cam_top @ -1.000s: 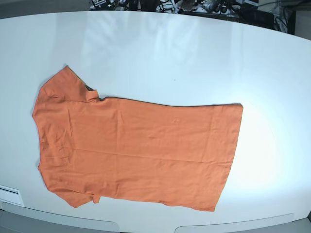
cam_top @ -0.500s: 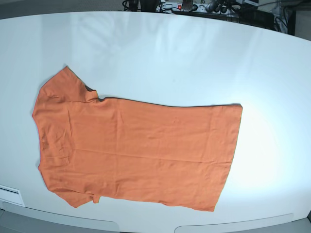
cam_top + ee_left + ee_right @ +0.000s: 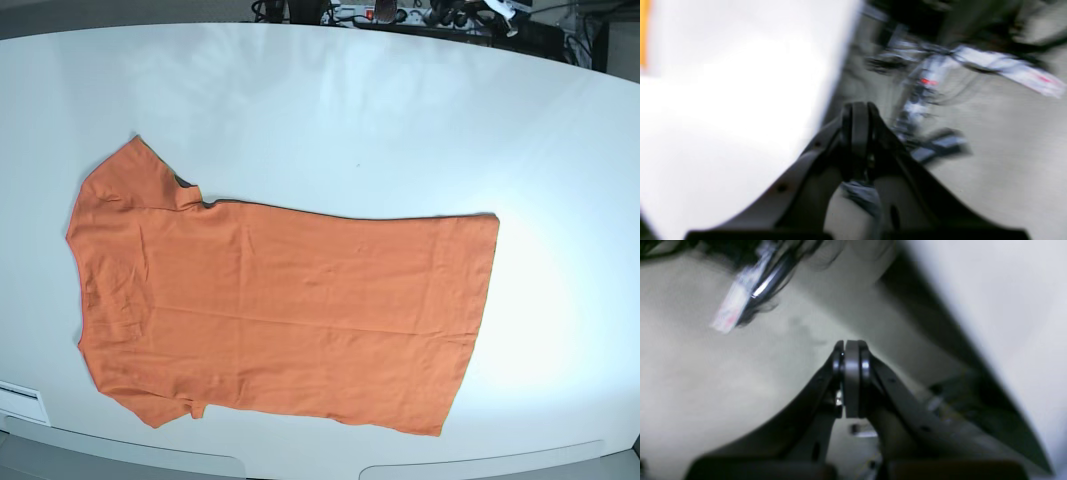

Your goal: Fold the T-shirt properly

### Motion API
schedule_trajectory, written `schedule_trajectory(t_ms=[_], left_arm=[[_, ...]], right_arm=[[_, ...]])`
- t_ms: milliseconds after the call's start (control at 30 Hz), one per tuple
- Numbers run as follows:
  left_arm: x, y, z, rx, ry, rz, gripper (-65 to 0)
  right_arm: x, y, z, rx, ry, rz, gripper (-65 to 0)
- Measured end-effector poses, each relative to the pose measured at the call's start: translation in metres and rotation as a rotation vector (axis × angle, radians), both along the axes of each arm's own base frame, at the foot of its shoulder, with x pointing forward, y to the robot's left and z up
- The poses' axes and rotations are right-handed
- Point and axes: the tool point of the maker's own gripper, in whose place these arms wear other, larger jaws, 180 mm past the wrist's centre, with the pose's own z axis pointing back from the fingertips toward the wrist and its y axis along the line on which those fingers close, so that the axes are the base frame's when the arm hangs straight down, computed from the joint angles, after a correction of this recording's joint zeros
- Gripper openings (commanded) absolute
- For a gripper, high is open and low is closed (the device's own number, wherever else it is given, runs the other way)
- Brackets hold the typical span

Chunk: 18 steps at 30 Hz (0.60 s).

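Up close, the left gripper (image 3: 858, 110) is clenched, its two dark fingers pressed flat against each other at the middle of the left wrist view with nothing between them. Behind its tips, in the right half of that blurred frame, lies a grey floor (image 3: 1007, 140) with a tangle of cables and a power strip (image 3: 1007, 70) showing a small red light; the left half is filled by the white table (image 3: 723, 116), and a thin strip of orange, an edge of the T-shirt (image 3: 643, 33), shows at the upper left border. The right gripper (image 3: 851, 350) is likewise clenched and holds nothing, its fingertips meeting at the middle of the right wrist view, over grey floor on the left, with the dark rim of the table and its white top running down the right side. In the base view only the left gripper's fingertips appear, at the very top edge. There the T-shirt (image 3: 280, 310) lies spread flat on the table (image 3: 400, 120), filling the lower left and centre of the frame, its sleeves and neck end toward the left and its straight hem toward the right, well apart from the cables along the top edge. Some light wrinkles show near the sleeves.
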Motion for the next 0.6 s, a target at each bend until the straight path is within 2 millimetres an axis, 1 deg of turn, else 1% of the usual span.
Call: schedule_trajectory(t_ms=[67,100,133,233,333,400,467,533,567,600], left_arm=[[0.02,0.001,0.01,0.006,-0.084,-0.017,-65.0],[0.027,0.004,0.011,0.014,-0.103,-0.016,-65.0],[0.034,0.007,0.01,0.025,-0.11,-0.022,-65.0],[0.058,0.021,0.007,0.042,-0.137,-0.027,-65.0],[0.096,0.029,0.017,0.023,-0.227,-0.055,-65.0],[0.117,0.034,0.02,0.01,-0.258,-0.09,-65.0],[0.131,0.039,0.02,0.037,-0.274,-0.177,-65.0],[0.14,0.046,0.011,0.062,-0.246,-0.265,-65.0],[0.144,0.05,0.007,0.068,-0.229,-0.296,-60.4],[0.149,0.054,0.003,0.075,-0.219,-0.329,-52.0]], right_arm=[[0.004,-0.007,0.004,-0.053,-0.022,0.042,-65.0],[0.011,-0.001,0.004,-0.034,-0.052,0.082,-65.0],[0.016,0.0,0.004,-0.027,-0.067,0.087,-65.0],[0.048,0.01,0.004,0.025,-0.162,0.093,-65.0],[0.092,0.016,0.012,0.044,-0.303,0.113,-65.0],[0.119,0.019,0.02,0.053,-0.388,0.129,-65.0],[0.135,0.029,0.022,0.103,-0.421,0.148,-65.0],[0.147,0.041,0.025,0.168,-0.448,0.168,-65.0],[0.154,0.044,0.028,0.181,-0.472,0.174,-65.0],[0.161,0.045,0.032,0.187,-0.501,0.179,-65.0]])
